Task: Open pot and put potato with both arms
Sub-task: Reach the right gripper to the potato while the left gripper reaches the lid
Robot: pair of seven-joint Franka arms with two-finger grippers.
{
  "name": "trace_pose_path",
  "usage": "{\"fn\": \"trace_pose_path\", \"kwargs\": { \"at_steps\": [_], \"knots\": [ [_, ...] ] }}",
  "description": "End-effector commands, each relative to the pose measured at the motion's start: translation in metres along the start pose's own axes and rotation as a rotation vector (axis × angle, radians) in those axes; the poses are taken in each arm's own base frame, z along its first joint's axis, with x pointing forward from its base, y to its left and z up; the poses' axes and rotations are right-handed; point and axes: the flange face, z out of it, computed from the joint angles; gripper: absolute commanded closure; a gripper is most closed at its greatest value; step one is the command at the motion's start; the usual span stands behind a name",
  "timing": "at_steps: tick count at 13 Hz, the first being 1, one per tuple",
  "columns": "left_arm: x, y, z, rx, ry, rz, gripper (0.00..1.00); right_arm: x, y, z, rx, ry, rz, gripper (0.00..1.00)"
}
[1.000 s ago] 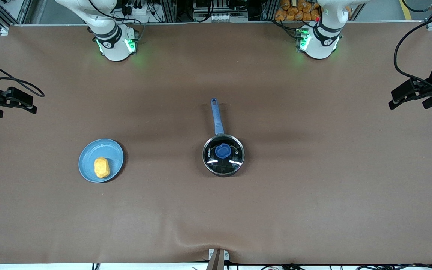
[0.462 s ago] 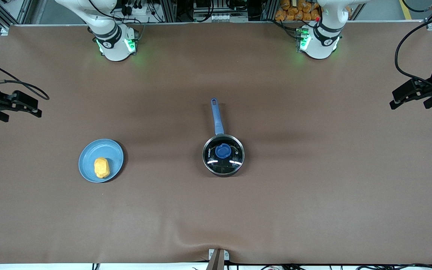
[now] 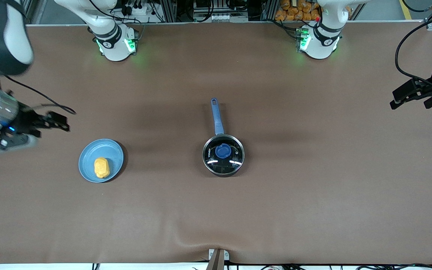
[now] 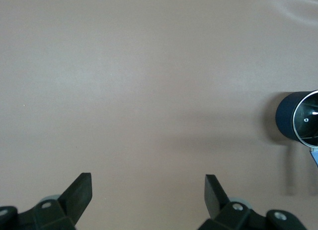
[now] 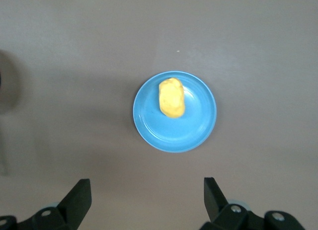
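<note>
The black pot stands mid-table with its glass lid on and the blue knob on top. Its blue handle points away from the front camera. Only part of the pot shows in the left wrist view. The yellow potato lies on a light-blue plate toward the right arm's end. My right gripper hangs open and empty over the table beside the plate. My left gripper is open and empty over the left arm's end of the table.
Brown table cover spreads under everything, with a small ripple at its edge nearest the front camera. Both arm bases stand along the edge farthest from that camera. A loose cable loops above the left gripper.
The right arm has swung in over the table, bringing its gripper closer to the plate. The left gripper has barely shifted. Pot, plate and potato stay put.
</note>
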Motion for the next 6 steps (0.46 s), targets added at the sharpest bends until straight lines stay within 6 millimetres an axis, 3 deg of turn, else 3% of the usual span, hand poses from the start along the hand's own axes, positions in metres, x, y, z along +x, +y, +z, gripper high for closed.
{"fn": "trace_pose_path", "kwargs": {
  "at_steps": [1, 3, 6],
  "knots": [
    [-0.004, 0.0, -0.005, 0.019, 0.002, 0.003, 0.0, 0.02, 0.0, 0.036, 0.027, -0.013, -0.019, 0.0],
    [-0.001, 0.008, 0.009, 0.008, -0.023, 0.015, 0.0, 0.03, 0.002, 0.057, 0.031, -0.015, -0.019, 0.0],
    [0.009, 0.057, 0.042, -0.008, -0.069, 0.008, 0.0, 0.041, 0.006, 0.087, 0.037, -0.022, -0.018, 0.0]
  ]
}}
